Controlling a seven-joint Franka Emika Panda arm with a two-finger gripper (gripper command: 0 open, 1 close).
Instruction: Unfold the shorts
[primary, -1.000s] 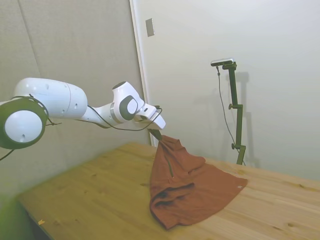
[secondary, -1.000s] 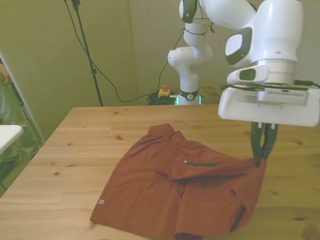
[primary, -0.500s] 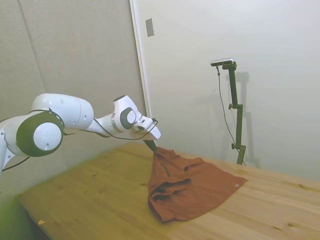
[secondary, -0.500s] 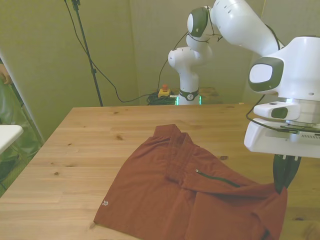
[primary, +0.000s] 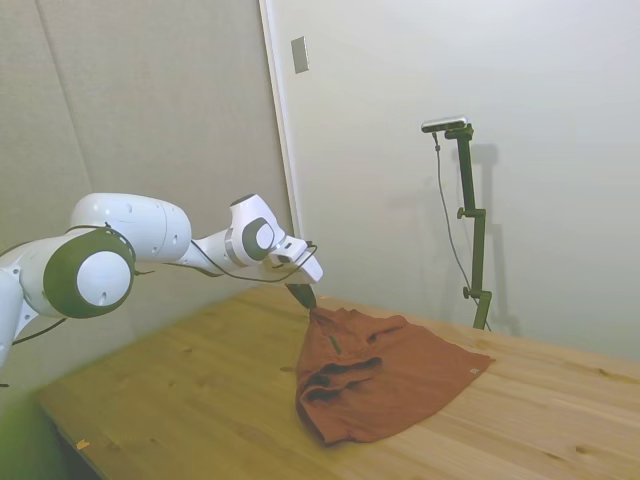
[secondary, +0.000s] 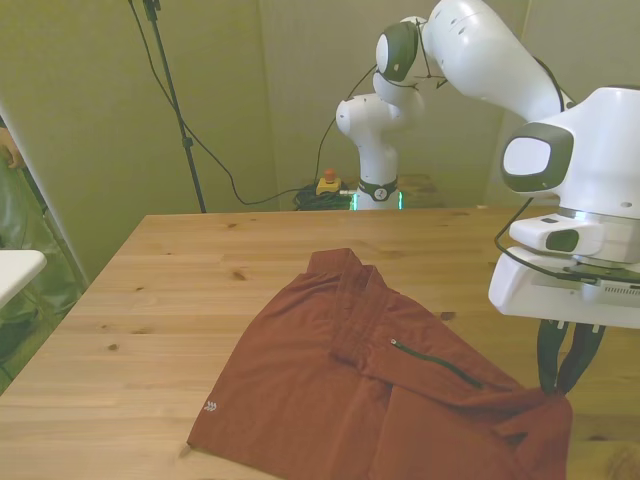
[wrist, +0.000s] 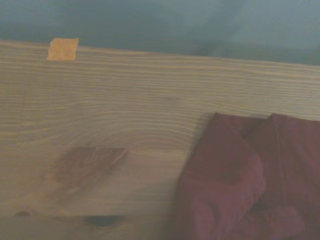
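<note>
Fingers slightly parted, seemingly just letting go of a raised corner of the rust shorts, though contact is unclear; the gripper hovers there to spread the cloth across the wooden table

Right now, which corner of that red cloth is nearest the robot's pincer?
The bunched corner of the shorts, directly under the tool at the front view's right. The flat corner with the small pale tag lies far off.
</note>
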